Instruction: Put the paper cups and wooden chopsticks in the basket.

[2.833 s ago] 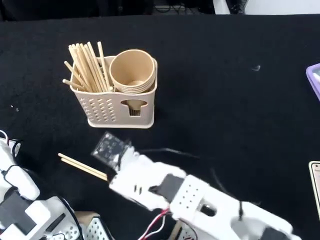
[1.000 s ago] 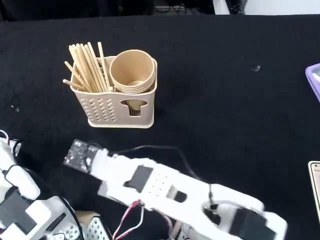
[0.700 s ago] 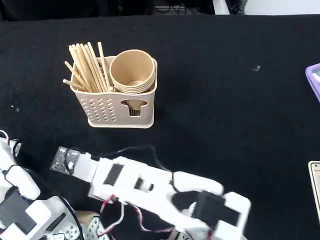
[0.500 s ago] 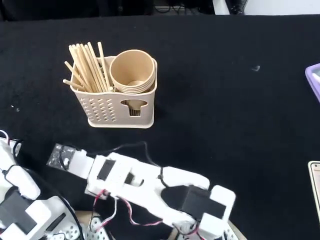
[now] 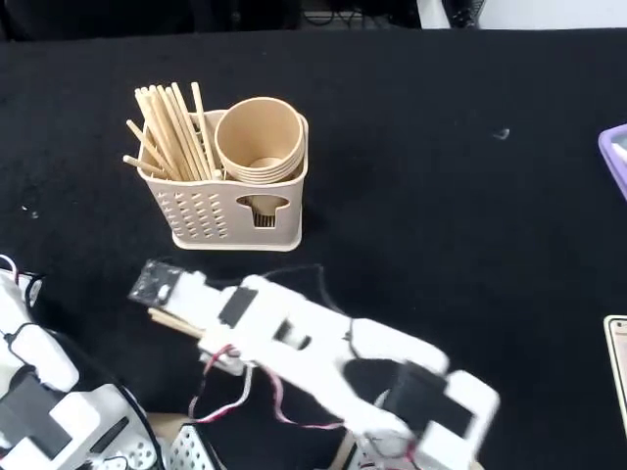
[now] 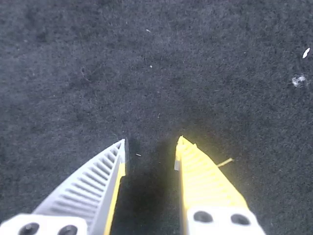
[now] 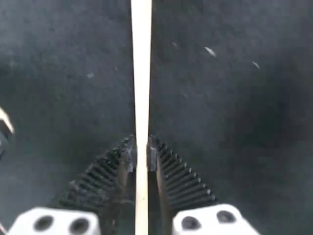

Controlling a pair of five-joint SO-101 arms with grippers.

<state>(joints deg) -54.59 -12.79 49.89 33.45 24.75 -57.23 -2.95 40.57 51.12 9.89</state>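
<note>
Chopstick [image 7: 141, 73] is clamped between the closed fingers [image 7: 172, 172] of the right gripper [image 7: 139, 147], at 6 o'clock from the basket [image 5: 235, 211]. Nothing is held by the left gripper [image 6: 149, 147], fingers [image 6: 201, 171] parted.

No words, numbers or signs can be read here. The small dark board [image 5: 157, 282] at the tip of the white arm [image 5: 294, 333] carries a few pale marks, too small to make out.
</note>
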